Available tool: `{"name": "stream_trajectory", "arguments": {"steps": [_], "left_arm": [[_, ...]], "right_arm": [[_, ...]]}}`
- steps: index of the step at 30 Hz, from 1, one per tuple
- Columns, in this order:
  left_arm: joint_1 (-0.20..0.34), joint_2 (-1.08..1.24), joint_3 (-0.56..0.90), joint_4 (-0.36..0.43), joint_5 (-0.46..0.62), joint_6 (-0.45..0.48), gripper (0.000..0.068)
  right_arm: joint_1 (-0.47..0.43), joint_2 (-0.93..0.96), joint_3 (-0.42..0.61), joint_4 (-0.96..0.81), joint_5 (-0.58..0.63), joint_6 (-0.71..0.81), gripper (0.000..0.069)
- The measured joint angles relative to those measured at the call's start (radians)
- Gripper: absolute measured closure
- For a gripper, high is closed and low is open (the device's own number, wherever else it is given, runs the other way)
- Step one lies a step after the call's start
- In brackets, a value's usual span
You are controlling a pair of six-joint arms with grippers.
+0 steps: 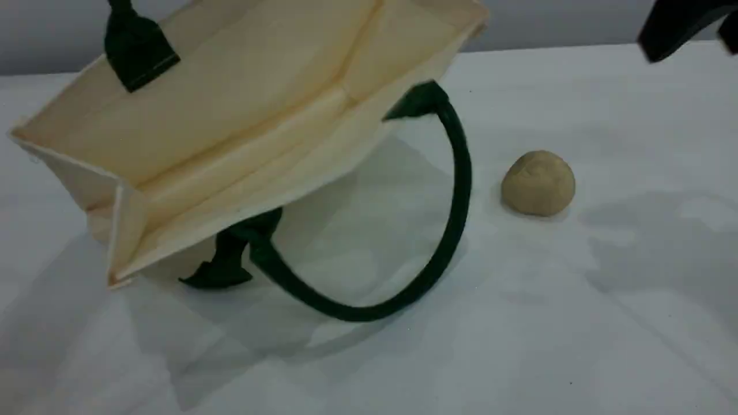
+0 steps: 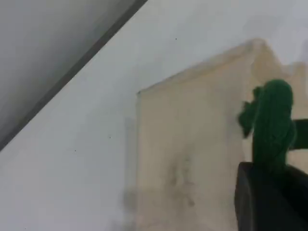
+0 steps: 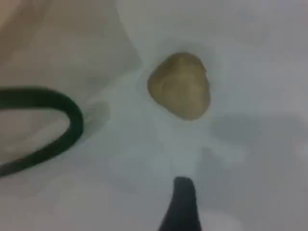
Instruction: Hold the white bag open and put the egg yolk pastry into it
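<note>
My left hand (image 2: 269,192) grips the bag's (image 1: 242,115) handle (image 2: 272,125), tilting its mouth open; my right hand (image 3: 183,202) hangs wide above the pastry (image 3: 179,86).

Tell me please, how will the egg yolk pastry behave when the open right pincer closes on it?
The egg yolk pastry is a rounded dome lying free on the table, so a sideways nudge may roll it. Its matte, slightly dented surface suggests it is soft; a hard squeeze could deform it. It looks small, so probably light.

cream white bag (image 1: 242,115) tilted, mouth open; tan egg yolk pastry (image 1: 538,183) lies nearby.
</note>
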Motion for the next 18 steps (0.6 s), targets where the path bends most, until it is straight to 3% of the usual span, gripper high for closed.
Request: {"name": "stream_trajectory", "arguments": {"steps": [18], "left_arm": [[0.000,0.001,0.001,-0.002,-0.001,-0.008,0.0595]], "right_arm": [[0.070,0.294,-0.001,0.169,-0.219,-0.091,0.0140]]}}
